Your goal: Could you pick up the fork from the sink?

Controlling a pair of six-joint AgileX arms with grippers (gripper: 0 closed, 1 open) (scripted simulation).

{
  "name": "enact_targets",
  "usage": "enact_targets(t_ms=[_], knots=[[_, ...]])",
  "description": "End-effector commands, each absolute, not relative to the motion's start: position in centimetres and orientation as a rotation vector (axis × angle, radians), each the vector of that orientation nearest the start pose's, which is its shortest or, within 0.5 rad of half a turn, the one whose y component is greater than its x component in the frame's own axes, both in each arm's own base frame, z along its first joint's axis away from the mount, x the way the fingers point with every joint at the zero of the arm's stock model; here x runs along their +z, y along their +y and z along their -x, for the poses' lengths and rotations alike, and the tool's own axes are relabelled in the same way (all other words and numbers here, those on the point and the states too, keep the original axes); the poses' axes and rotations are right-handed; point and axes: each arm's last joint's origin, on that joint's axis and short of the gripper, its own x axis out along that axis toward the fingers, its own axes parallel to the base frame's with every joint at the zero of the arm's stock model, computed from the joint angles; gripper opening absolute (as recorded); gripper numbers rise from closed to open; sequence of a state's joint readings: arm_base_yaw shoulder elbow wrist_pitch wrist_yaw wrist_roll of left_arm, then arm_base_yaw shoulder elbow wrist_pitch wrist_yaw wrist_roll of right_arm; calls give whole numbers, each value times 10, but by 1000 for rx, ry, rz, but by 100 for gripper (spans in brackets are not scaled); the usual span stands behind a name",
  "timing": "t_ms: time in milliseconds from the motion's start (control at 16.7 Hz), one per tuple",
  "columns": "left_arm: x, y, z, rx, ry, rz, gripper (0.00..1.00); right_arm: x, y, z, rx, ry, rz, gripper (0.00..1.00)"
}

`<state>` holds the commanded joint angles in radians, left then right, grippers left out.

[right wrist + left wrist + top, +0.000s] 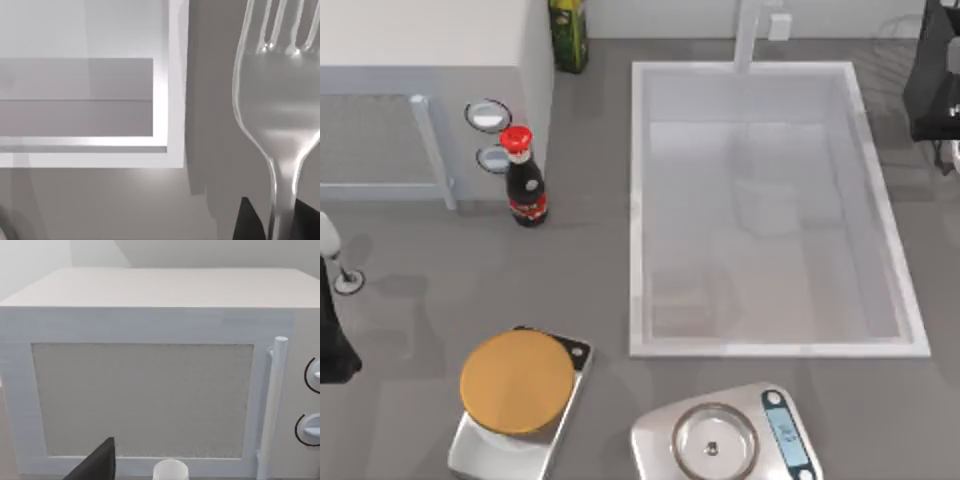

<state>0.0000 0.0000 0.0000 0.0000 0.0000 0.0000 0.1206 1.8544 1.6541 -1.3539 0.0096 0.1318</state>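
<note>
Fork (277, 115) in right gripper (272, 222), sink (172, 100) beside it.

A slim silver fork (277, 100) with four tines and a narrow neck fills the right wrist view, its handle running down between two dark gripper fingers (247, 220) that appear to clasp it. It is out of the basin, above grey tabletop just beyond a corner of the sink's rim. The sink (640, 200), a large white rectangular basin with a raised rim and a white faucet post (748, 35) at its far edge, sits right of centre on the tabletop.
</note>
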Motion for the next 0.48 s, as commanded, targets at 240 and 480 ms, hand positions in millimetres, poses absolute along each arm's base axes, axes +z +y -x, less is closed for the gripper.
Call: enact_targets(t_ms=[240,480], knots=[[160,-1,-106,0,0,0,100,273,4,-278,-10,1567,-4,0],[160,-1,-106,0,0,0,100,270,-12,-240,-8,1571,-8,0]])
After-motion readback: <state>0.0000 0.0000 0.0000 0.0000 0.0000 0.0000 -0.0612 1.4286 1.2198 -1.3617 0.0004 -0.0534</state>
